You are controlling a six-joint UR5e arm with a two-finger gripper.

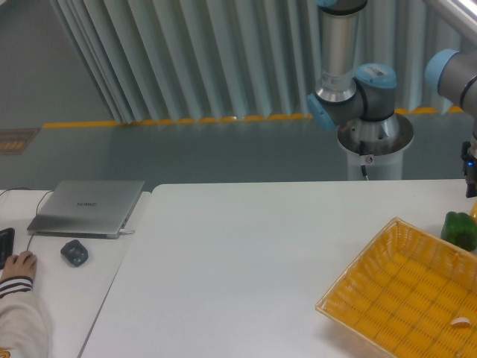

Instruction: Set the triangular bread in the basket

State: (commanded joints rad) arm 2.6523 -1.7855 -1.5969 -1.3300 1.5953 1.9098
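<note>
Camera view | tool cut off at right edge, aperture cannot be told | triangular bread not visible | bright yellow woven square basket lies below-left of tool | advice: locate bread first, then release low over basket middle.

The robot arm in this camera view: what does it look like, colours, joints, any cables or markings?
The arm has silver-grey tube segments with light blue caps on the joints. It stands on a round grey pedestal behind the table, where a small red-and-white mark and a thin dark cable show. A second blue-capped joint sits at the right edge, with a dark part below it; the gripper itself cannot be made out.
</note>
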